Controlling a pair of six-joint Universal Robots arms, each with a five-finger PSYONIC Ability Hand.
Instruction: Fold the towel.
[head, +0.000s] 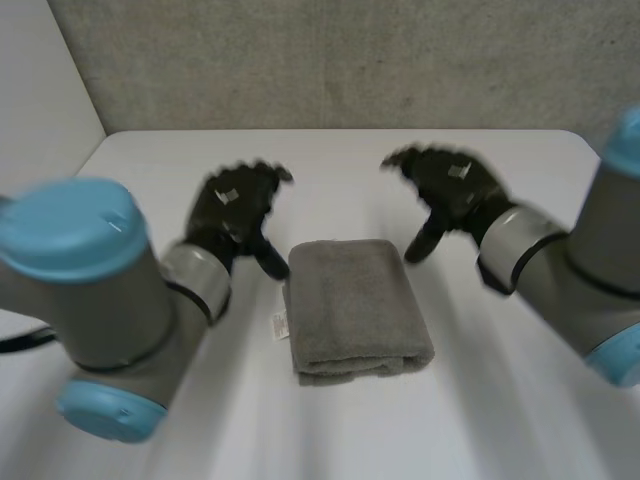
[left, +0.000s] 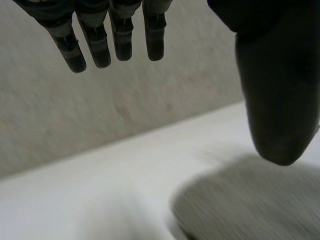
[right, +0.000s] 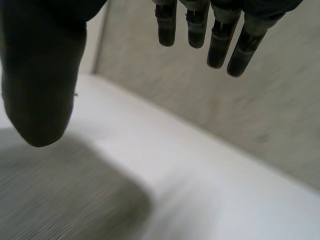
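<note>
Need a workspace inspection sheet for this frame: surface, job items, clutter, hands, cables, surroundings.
Surface: white table, bare around the job.
Job's things: grey towel, already folded into a thick rectangle, lying flat between the hands; white label sticks out at its edge on the left-arm side.
Clutter: nothing seen.
Hands: left hand and right hand both open, holding nothing, one on each side of the towel's far end.
Cables: nothing seen near the towel.
Surroundings: grey textured wall behind the table.

Robot lab bench, plain white table (head: 500, 420), grey textured wall panel (head: 330, 60), two robot arms
</note>
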